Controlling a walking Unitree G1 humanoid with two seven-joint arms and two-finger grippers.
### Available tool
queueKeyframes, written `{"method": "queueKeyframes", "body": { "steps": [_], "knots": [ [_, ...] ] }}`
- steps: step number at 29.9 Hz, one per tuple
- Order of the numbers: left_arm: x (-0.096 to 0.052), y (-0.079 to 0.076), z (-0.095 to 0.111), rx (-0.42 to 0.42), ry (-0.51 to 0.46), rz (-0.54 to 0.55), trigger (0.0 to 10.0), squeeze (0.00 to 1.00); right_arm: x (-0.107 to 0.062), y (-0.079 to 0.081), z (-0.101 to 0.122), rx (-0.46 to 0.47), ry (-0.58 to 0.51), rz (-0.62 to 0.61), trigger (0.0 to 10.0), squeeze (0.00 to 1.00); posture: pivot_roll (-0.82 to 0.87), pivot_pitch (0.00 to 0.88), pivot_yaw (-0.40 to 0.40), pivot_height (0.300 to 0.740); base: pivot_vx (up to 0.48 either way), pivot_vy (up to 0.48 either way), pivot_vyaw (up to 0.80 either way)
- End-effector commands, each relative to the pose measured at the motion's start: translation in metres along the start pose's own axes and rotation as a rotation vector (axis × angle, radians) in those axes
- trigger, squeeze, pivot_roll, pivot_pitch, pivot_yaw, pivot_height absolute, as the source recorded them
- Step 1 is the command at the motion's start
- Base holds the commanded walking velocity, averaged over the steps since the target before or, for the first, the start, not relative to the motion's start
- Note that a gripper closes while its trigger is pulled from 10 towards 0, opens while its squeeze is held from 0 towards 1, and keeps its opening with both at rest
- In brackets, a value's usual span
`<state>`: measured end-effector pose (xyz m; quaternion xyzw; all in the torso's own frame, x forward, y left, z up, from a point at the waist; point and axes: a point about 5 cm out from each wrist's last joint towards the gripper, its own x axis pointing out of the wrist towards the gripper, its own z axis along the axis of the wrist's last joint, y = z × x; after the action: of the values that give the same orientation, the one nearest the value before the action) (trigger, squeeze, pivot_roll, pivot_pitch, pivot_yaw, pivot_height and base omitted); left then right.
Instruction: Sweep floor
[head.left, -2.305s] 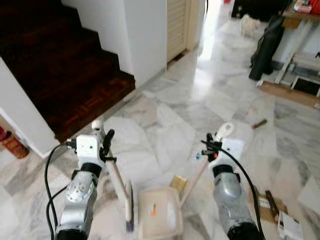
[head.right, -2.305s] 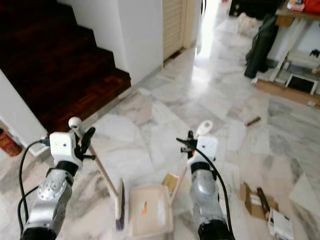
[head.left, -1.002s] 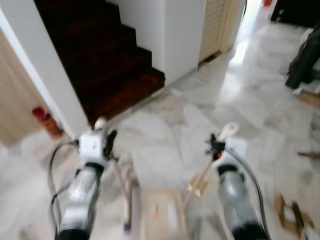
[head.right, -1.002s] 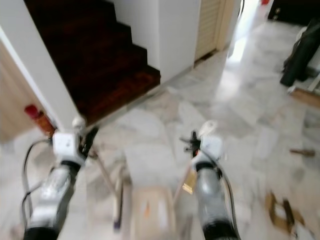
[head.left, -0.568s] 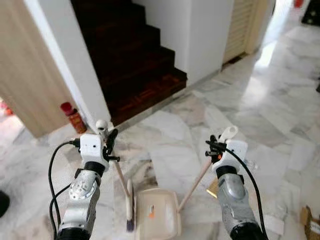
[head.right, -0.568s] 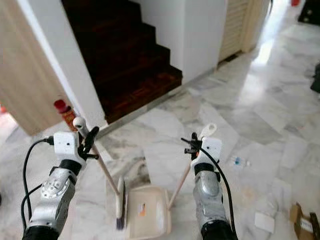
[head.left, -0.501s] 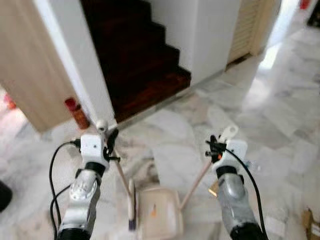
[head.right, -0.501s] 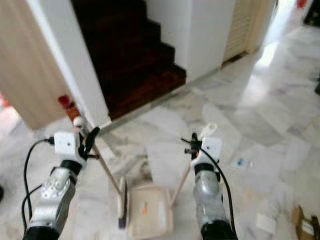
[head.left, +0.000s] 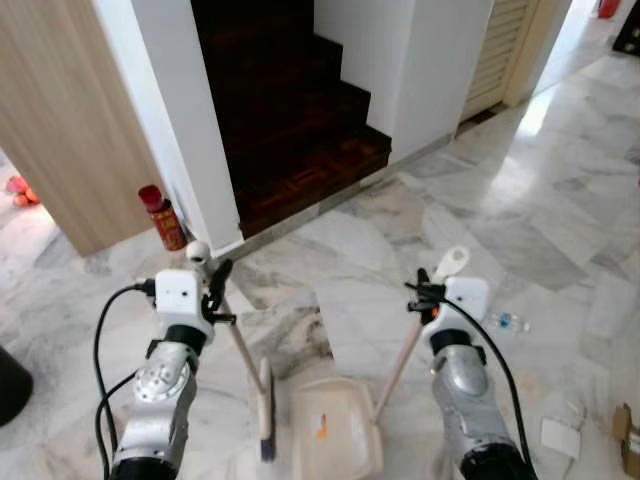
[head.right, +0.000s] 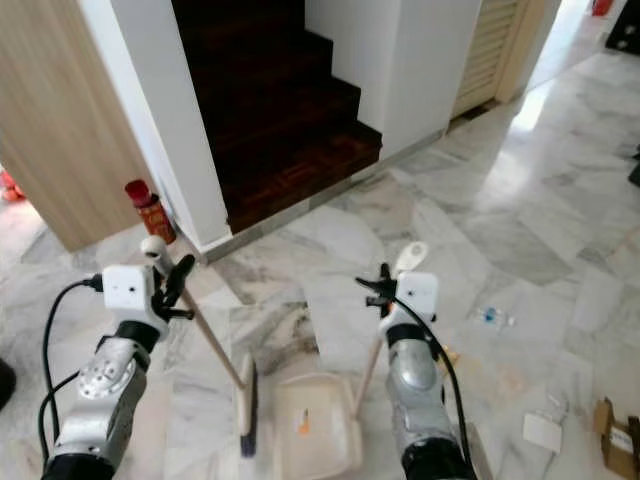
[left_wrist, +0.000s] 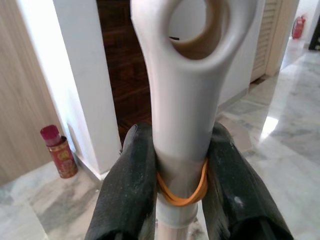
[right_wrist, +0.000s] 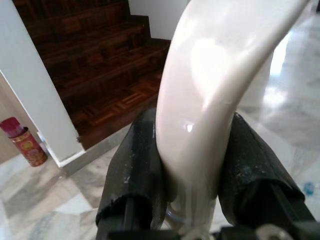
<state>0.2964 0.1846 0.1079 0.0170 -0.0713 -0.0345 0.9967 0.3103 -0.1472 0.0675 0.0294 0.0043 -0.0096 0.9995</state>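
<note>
Beside the stairs (head.left: 300, 130), the left pincer (left_wrist: 176, 165) pinches the broom (head.left: 262, 405) handle, the right pincer (right_wrist: 187, 150) the dustpan (head.left: 335, 435) handle. Both tools sit together on the marble floor (head.left: 520, 230). Seemingly between sweeps; next, keep turning left, away from the litter (head.left: 508, 322) farther from the stairs.

One broom (head.left: 262, 400) and one dustpan (head.left: 334, 435). Two end effectors: the left end effector (left_wrist: 175, 190) clamped on the broom handle, the right end effector (right_wrist: 192, 175) clamped on the dustpan handle. One red can (head.left: 161, 215) by the wall. One small bottle (head.left: 508, 322) on the floor. One staircase (head.left: 290, 120).
</note>
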Motion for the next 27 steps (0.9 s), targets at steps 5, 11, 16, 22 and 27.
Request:
{"method": "queueKeyframes", "body": {
  "steps": [5, 11, 16, 22, 27],
  "knots": [
    [0.0032, -0.0012, 0.0083, 0.015, -0.039, -0.006, 10.0, 0.0, 0.0051, 0.0018, 0.0111, 0.029, -0.051, 0.0, 10.0, 0.0, 0.09, 0.008, 0.058, 0.74, 0.0, 0.263, 0.43],
    [0.0035, -0.0009, 0.0083, 0.015, -0.039, -0.007, 10.0, 0.0, 0.0055, 0.0025, 0.0111, 0.027, -0.05, 0.005, 10.0, 0.0, 0.09, 0.006, 0.058, 0.74, 0.0, 0.266, 0.0],
    [0.0035, -0.0007, 0.0084, 0.016, -0.038, -0.007, 10.0, 0.0, 0.0058, 0.003, 0.0109, 0.027, -0.049, 0.008, 10.0, 0.0, 0.09, 0.003, 0.06, 0.74, 0.0, 0.267, 0.0],
    [0.0034, -0.0006, 0.0085, 0.017, -0.038, -0.008, 10.0, 0.0, 0.006, 0.0037, 0.0108, 0.022, -0.048, 0.012, 10.0, 0.0, 0.09, 0.002, 0.059, 0.74, 0.0, 0.266, 0.0],
    [0.0035, -0.0007, 0.0083, 0.018, -0.038, -0.006, 10.0, 0.0, 0.0064, 0.0038, 0.0106, 0.016, -0.046, 0.015, 10.0, 0.0, 0.09, 0.002, 0.059, 0.74, 0.0, 0.267, 0.0]
  ]
}}
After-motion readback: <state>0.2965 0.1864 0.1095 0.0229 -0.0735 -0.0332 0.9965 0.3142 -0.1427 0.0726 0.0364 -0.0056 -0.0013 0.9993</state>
